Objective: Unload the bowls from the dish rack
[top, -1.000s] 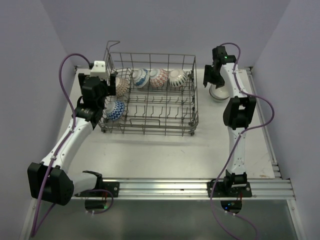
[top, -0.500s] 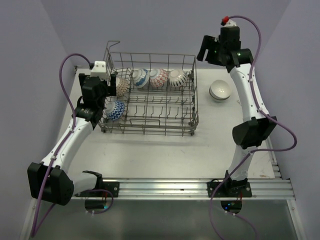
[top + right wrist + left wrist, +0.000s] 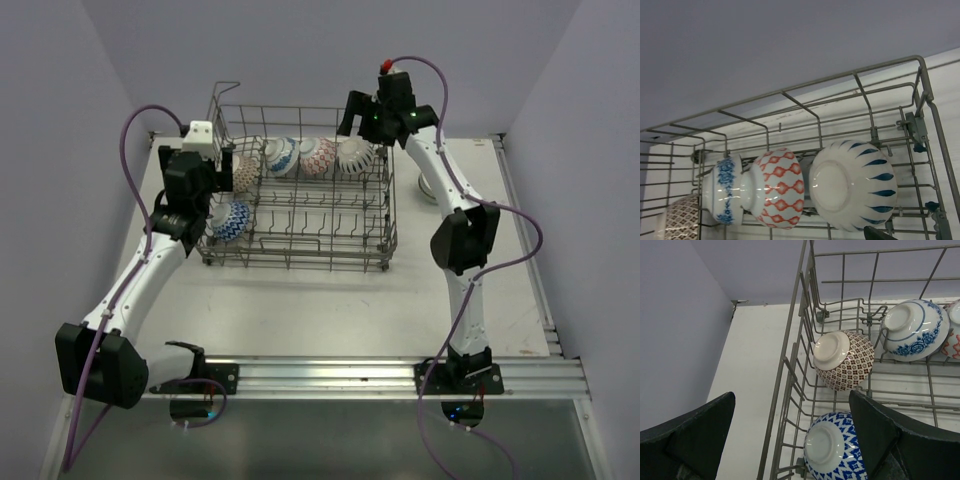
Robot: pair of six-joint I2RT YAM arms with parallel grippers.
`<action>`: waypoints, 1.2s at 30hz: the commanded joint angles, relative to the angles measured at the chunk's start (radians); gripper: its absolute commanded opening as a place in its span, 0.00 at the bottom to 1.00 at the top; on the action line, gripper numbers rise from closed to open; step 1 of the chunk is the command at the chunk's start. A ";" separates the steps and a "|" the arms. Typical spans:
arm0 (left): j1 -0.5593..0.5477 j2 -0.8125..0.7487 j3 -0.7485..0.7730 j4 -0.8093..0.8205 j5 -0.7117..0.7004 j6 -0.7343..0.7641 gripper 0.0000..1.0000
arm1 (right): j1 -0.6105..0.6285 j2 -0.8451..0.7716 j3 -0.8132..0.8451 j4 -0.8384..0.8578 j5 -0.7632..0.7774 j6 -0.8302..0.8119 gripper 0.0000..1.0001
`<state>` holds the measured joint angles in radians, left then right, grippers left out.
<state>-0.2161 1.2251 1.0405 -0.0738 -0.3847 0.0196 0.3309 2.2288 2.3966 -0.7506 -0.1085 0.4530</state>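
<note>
The dish rack (image 3: 300, 240) stands on the table (image 3: 330, 300) and holds five bowls, all tipped on their sides with their feet showing. Along its back row, from left to right, are a brown-checked bowl (image 3: 845, 360), a blue-flowered bowl (image 3: 912, 330), a red-patterned bowl (image 3: 775, 187) and a white bowl with blue strokes (image 3: 852, 185). A deep-blue patterned bowl (image 3: 832, 445) lies nearer, against the left wall of the rack. A sixth bowl, a plain white one (image 3: 425, 186), sits outside on the table to the right of the rack, half hidden by the right arm.

The left gripper (image 3: 790, 405) is spread wide and holds nothing, one finger outside the rack's left wall and one inside it, above the deep-blue bowl. The right gripper (image 3: 358, 115) hangs over the rack's back right corner. Its own camera shows only a dark sliver of finger at the bottom edge, so I cannot tell how wide it stands.

Only the overhead view shows the bowl on the table. The wrist views give the patterns clearly.
</note>
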 commanded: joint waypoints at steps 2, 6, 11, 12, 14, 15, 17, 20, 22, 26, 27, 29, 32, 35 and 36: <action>0.007 0.005 0.052 0.008 0.013 -0.010 1.00 | 0.003 0.003 -0.002 0.054 0.050 0.006 0.98; 0.007 0.007 0.056 0.002 0.021 -0.010 1.00 | 0.005 0.012 -0.045 0.045 0.125 0.059 0.99; 0.007 0.005 0.056 0.000 0.024 -0.010 1.00 | 0.005 -0.003 -0.106 0.047 0.217 0.162 0.99; 0.007 0.005 0.059 0.000 0.026 -0.012 1.00 | 0.007 -0.009 -0.137 0.043 0.224 0.180 0.98; 0.007 0.005 0.061 -0.004 0.029 -0.010 1.00 | 0.008 -0.058 -0.203 0.091 0.221 0.235 0.99; 0.007 0.005 0.061 -0.004 0.029 -0.010 1.00 | 0.017 -0.081 -0.284 0.117 0.236 0.249 0.99; 0.007 0.007 0.061 -0.004 0.032 -0.010 1.00 | 0.033 -0.145 -0.361 0.203 0.262 0.263 0.99; 0.007 0.014 0.062 -0.007 0.040 -0.010 1.00 | 0.053 -0.185 -0.433 0.229 0.323 0.288 0.99; 0.006 0.017 0.066 -0.012 0.047 -0.041 1.00 | 0.053 -0.195 -0.471 0.253 0.325 0.311 0.99; 0.006 0.019 0.064 -0.011 0.047 -0.044 1.00 | 0.054 -0.212 -0.524 0.292 0.332 0.377 0.99; 0.006 0.019 0.062 -0.011 0.047 -0.043 1.00 | 0.057 -0.216 -0.534 0.298 0.339 0.381 0.98; 0.006 0.020 0.064 -0.011 0.049 -0.044 1.00 | 0.057 -0.221 -0.542 0.313 0.346 0.394 0.99; 0.006 0.019 0.064 -0.012 0.050 -0.044 1.00 | 0.057 -0.212 -0.534 0.295 0.365 0.412 0.99; 0.006 0.019 0.066 -0.015 0.049 -0.044 1.00 | 0.057 -0.207 -0.554 0.301 0.365 0.444 0.99; 0.006 0.020 0.066 -0.015 0.047 -0.046 1.00 | 0.059 -0.205 -0.565 0.309 0.362 0.453 0.99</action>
<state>-0.2161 1.2438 1.0626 -0.0978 -0.3435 -0.0074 0.3904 2.0663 1.8519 -0.4862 0.2199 0.8494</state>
